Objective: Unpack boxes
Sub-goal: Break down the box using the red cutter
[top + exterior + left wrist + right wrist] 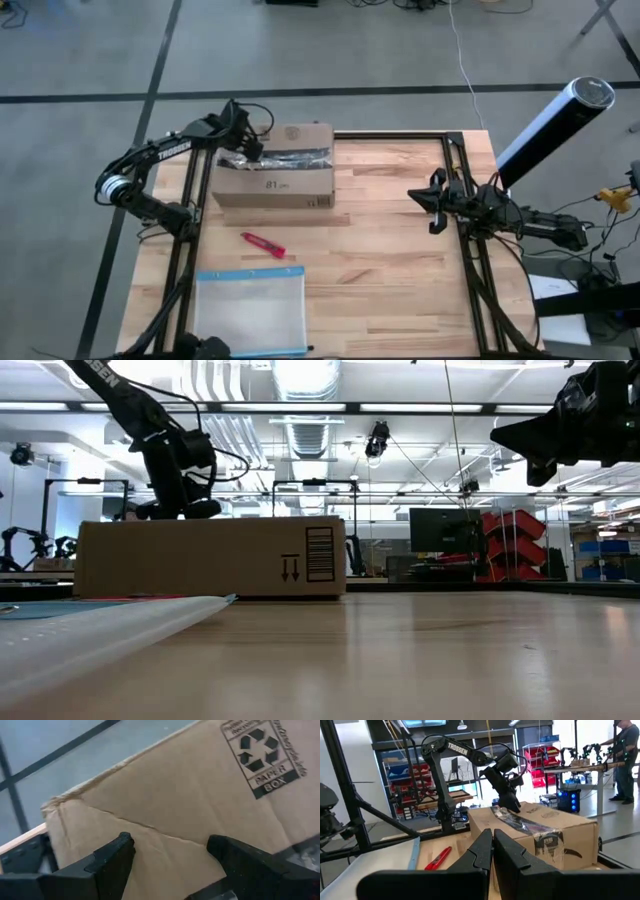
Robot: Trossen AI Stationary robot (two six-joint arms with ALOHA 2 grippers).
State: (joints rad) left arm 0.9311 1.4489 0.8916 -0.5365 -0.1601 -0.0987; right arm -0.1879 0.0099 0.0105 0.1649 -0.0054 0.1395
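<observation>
Upper left, the left gripper [249, 150] hovers fingers apart atop the box [275, 180]; the right gripper [434, 202], fingers together, waits mid-right.

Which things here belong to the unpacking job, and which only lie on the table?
For the job: brown taped cardboard box; left gripper, open over its top; small red box cutter.
Lying about: clear plastic pouch with blue edge; right gripper, shut, waiting aside.
</observation>
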